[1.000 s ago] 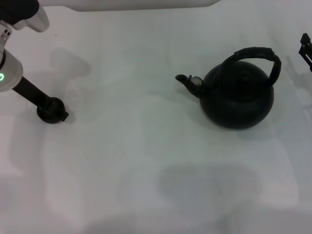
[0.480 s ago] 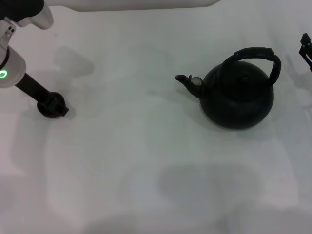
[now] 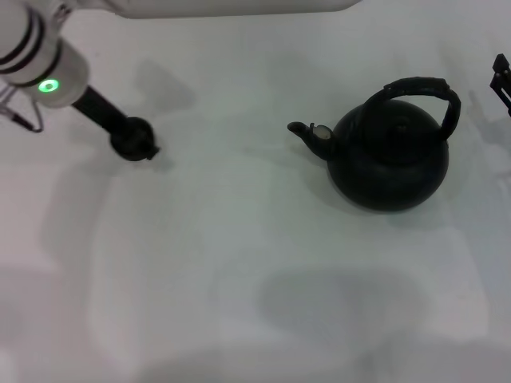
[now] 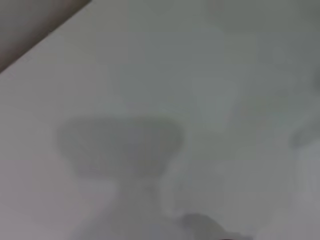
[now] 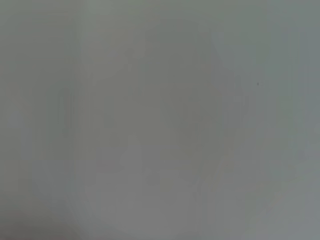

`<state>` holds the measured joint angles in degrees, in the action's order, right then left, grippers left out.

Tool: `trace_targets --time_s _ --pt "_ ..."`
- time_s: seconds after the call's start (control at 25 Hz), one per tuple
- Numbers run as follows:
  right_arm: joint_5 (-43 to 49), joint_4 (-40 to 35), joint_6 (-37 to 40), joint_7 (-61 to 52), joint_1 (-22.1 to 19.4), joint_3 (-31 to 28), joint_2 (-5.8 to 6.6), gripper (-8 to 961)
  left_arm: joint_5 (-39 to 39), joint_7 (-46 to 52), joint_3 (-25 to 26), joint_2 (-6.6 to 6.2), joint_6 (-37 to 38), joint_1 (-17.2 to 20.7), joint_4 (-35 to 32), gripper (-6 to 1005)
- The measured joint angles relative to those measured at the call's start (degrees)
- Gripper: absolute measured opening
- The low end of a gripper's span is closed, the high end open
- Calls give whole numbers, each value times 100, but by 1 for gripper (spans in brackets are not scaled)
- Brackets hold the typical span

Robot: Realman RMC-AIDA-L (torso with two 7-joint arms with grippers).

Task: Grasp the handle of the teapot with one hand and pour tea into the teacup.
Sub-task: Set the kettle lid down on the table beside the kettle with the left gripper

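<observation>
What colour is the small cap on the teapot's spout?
Grey, on the round matte-black teapot; it shows best in the head view.

Plain white tabletop (image 3: 239, 239) with soft grey shadows, evenly lit.

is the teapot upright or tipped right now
Upright: the teapot sits flat on the table, handle arched above, spout level.

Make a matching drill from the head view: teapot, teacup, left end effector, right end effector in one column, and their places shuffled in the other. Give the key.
Things:
1. teapot
2. teacup
3. left end effector
4. right end effector

Places:
A. at the picture's right edge, apart from the handle
B. right of centre, spout pointing left
C. upper left, at the tip of the left arm
D. reaching in from the upper left corner

Pairs: 1-B, 2-C, 3-D, 4-A
</observation>
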<state>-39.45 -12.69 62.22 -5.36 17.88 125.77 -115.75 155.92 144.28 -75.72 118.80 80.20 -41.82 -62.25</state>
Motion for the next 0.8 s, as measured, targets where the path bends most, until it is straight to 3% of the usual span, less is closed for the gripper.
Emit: trace_targets --time_s 0.28,0.8 --pt "-1 -30 0 0 3 0 0 844 -534 82 -1162 19 -250 -316 -14 701" --pt "-1 -57 0 0 -11 12 -17 845 -1110 243 -2210 34 -632 -609 36 701"
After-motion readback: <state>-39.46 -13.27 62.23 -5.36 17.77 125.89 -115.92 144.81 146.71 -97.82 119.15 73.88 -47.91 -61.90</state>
